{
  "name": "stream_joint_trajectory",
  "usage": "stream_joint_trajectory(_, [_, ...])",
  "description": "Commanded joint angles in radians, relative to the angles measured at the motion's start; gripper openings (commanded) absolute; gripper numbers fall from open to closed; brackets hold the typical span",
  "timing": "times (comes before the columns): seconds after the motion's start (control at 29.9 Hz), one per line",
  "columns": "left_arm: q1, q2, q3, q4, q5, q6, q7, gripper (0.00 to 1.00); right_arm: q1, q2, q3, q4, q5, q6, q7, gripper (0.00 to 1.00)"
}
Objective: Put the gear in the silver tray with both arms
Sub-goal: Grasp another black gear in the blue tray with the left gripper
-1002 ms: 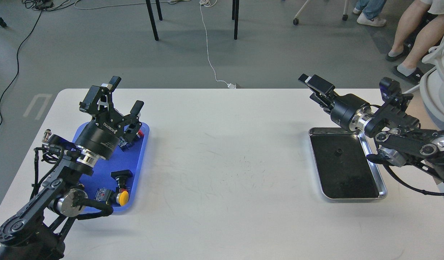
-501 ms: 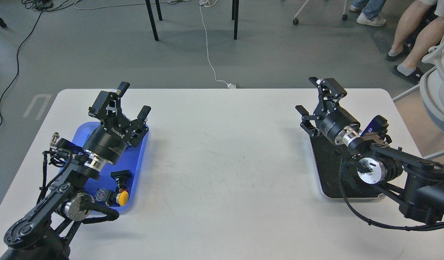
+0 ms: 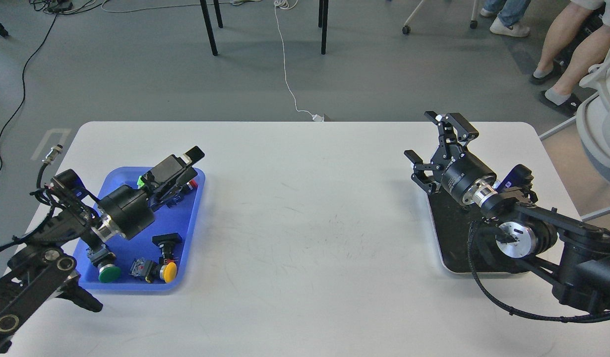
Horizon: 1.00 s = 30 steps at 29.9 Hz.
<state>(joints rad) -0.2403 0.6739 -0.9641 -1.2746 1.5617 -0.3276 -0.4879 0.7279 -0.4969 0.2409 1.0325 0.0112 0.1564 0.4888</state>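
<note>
The silver tray (image 3: 438, 243) lies at the right of the white table; its dark bottom (image 3: 454, 233) is mostly covered by my right arm. My right gripper (image 3: 435, 141) is open and empty, fingers spread, over the tray's far left corner. My left gripper (image 3: 188, 163) is seen side-on above the far end of the blue tray (image 3: 186, 238). Its fingers overlap, so I cannot tell whether it is open, and I see nothing in it. I cannot make out a gear in either tray.
The blue tray holds several push-button parts: a green one (image 3: 108, 272), a yellow one (image 3: 169, 271) and a black one (image 3: 167, 240). People's legs (image 3: 558, 44) and a chair (image 3: 602, 114) are beyond the table's right side.
My right arm swung in over the silver tray and turned its gripper face-on, open. My left arm dropped and rotated, turning its gripper side-on and uncovering more of the blue tray.
</note>
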Motion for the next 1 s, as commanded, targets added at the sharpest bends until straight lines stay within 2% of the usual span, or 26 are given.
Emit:
stream_joint_trajectory(0.0, [-0.095, 0.128, 0.149, 0.040, 0.295, 0.024, -0.001, 0.98, -0.001, 0.006, -0.005, 0.000, -0.008, 0.000, 0.000, 0.97])
stream_joint_trajectory(0.17, [-0.224, 0.133, 0.313, 0.216, 0.474, 0.087, -0.001, 0.98, -0.001, 0.008, -0.006, 0.000, -0.013, 0.000, 0.000, 0.97])
stream_joint_trajectory(0.3, [-0.321, 0.128, 0.438, 0.270, 0.521, 0.119, -0.001, 0.96, -0.001, 0.001, -0.006, 0.001, -0.014, 0.000, 0.000, 0.97])
stream_joint_trajectory(0.4, [-0.356, 0.110, 0.482, 0.340, 0.558, 0.125, -0.001, 0.94, -0.002, 0.000, -0.006, 0.001, -0.014, 0.000, 0.000, 0.97])
stream_joint_trajectory(0.47, [-0.370, 0.084, 0.490, 0.394, 0.574, 0.136, -0.001, 0.88, -0.007, 0.000, -0.005, 0.001, -0.014, 0.000, 0.000, 0.97])
stream_joint_trajectory(0.53, [-0.378, 0.078, 0.505, 0.406, 0.575, 0.136, -0.001, 0.83, -0.008, 0.000, -0.005, 0.004, -0.016, 0.000, 0.000, 0.97])
stream_joint_trajectory(0.8, [-0.389, 0.058, 0.539, 0.428, 0.575, 0.136, -0.001, 0.75, -0.008, 0.000, -0.003, 0.004, -0.017, -0.001, 0.000, 0.97])
stream_joint_trajectory(0.9, [-0.389, 0.049, 0.544, 0.437, 0.575, 0.136, -0.001, 0.69, -0.008, -0.002, -0.003, 0.004, -0.019, -0.001, 0.000, 0.97])
stream_joint_trajectory(0.97, [-0.389, 0.049, 0.554, 0.439, 0.575, 0.136, -0.001, 0.61, -0.008, -0.002, -0.003, 0.004, -0.019, -0.001, 0.000, 0.97])
